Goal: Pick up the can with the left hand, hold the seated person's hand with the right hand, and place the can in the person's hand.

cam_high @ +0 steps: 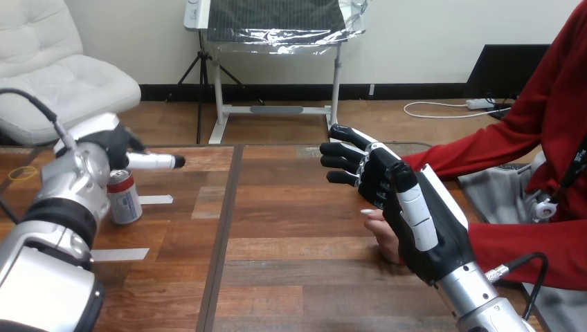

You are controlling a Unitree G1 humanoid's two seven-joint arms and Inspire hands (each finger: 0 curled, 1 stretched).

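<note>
Right hand (415, 207): open, fingers spread, over the person's hand (379, 225), contact undetermined, well apart from the can. Left hand (111, 142): open, visible digit straight, the nearer hand. Can (124, 197): upright, long axis vertical, just beneath the left hand, at its wrist side.

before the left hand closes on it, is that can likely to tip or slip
The can stands upright and is taller than wide, so a sideways nudge from the left hand would probably tip it, and it would then likely roll on the flat table. Its smooth metal side looks slippery to grip.
</note>
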